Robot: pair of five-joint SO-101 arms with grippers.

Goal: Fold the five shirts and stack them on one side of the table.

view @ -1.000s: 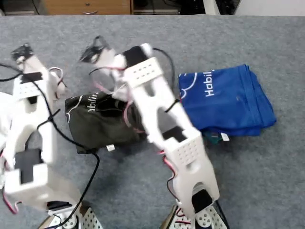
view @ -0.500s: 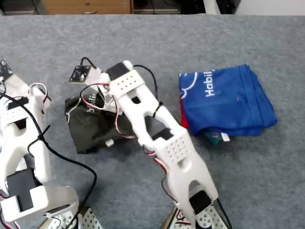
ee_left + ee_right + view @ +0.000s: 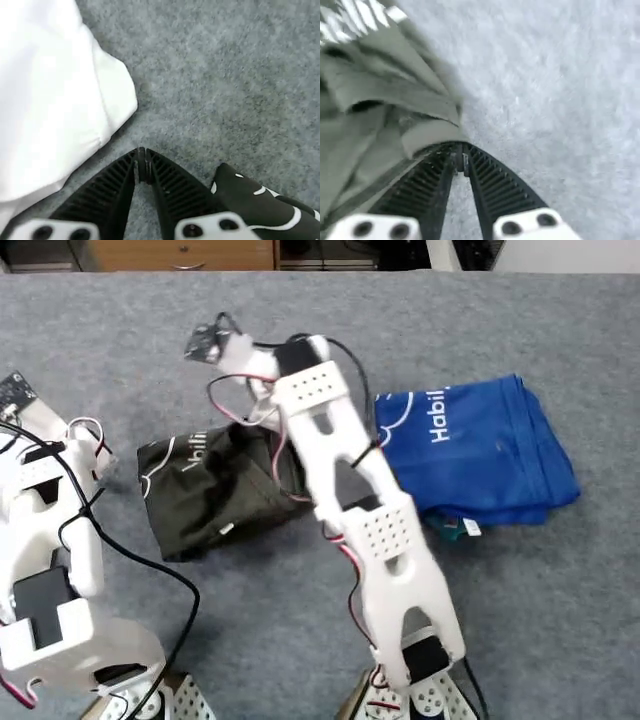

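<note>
A folded black shirt [image 3: 205,495] with white print lies left of centre on the grey table [image 3: 520,330]. My right arm [image 3: 340,470] stretches over its right side. My right gripper [image 3: 460,161] is shut, its tips at the shirt's [image 3: 375,110] folded edge and a little above the table surface; I cannot tell whether any cloth is pinched. A stack of folded shirts topped by a blue shirt [image 3: 475,445] sits at the right, with red and teal edges showing beneath. My left gripper [image 3: 141,166] is shut over bare table, between a white shirt [image 3: 45,100] and the black shirt [image 3: 260,202].
My left arm [image 3: 50,500] stands at the table's left edge with loose black cables [image 3: 150,560] trailing beside it. Wooden furniture [image 3: 180,254] runs behind the far edge. Open grey surface lies along the back and at the front right.
My right arm swung left over the black shirt, then back to the right and farther away. My left arm drew back to the left edge. The black shirt kept its place.
</note>
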